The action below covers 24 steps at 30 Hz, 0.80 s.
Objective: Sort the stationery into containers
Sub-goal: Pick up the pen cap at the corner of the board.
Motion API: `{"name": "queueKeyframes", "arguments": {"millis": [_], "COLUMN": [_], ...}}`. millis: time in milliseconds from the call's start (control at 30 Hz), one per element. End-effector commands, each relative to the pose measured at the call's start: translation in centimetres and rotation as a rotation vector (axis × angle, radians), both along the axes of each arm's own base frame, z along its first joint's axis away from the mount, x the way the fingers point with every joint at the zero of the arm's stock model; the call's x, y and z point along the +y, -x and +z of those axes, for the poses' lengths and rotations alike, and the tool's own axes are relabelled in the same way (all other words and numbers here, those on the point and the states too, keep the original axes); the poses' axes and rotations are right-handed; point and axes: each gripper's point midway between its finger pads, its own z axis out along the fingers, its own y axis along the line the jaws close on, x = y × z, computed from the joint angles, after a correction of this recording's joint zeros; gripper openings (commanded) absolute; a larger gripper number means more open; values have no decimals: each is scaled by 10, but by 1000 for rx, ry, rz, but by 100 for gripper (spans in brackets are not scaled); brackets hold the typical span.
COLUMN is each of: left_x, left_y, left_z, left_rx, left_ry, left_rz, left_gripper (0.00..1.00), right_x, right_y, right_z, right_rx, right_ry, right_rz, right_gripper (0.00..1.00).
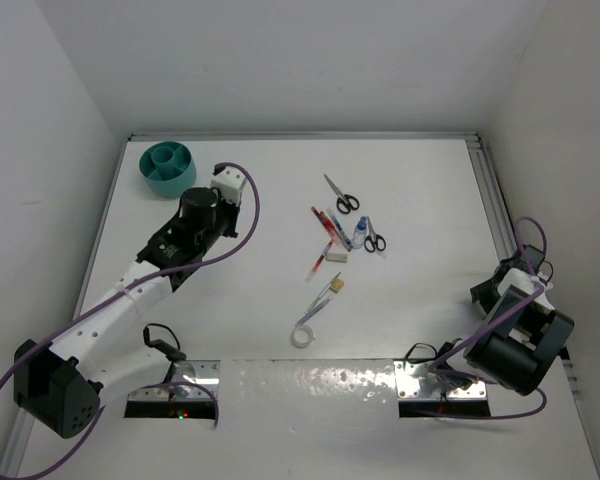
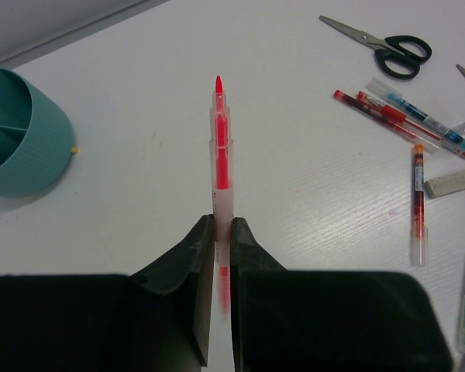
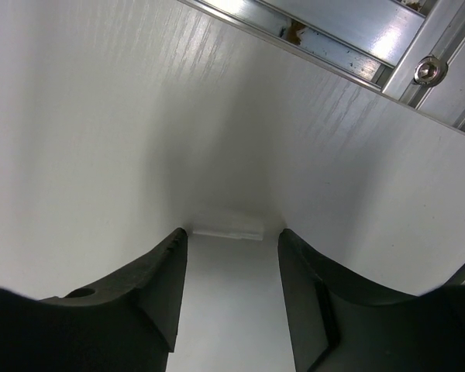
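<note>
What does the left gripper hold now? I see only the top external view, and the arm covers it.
Observer: The left gripper is shut on a red pen, which points straight ahead.
Operator: Is the pen over the teal organiser?
Observer: No. It lies to the pen's left; the tip shows against bare table.
Operator: And the right gripper?
Observer: It is open and holds nothing.

Bright, even light — soft shadows, glare on the metal strip [image 1: 310, 378].
</note>
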Motion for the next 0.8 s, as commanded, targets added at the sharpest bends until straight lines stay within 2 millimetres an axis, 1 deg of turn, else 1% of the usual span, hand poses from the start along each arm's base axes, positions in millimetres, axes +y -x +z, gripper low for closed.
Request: {"name": "queueKeyframes", "arguments": {"millis": [0,133,333,500,567,767], "left_x": [1,2,1,1,1,1], "left_y": [-6,-5,-5,-5,-5,-6], "left_z": [28,27,28,29,30,30], "left_rx": [-81,-78,-76,-80,-79,-83], "left_ry": [45,43,50,54,55,61], "left_rz": [8,11,13,11,12,16], "left_gripper": [0,0,0,0,0,0], "right_x": [-8,-8,-8,-11,-12,-14], "right_y": [-5,-4,-4,-7,-8,-11], "right_z": [3,2,1,1,1,4], "right_rx": [-17,-20,-24,-17,-15,-30], "right_ry": [25,29,31,29,29,36], "right_rz": [-33,-31,-40,-41,-42,-53], "right_gripper": [50,47,47,50,50,46]}}
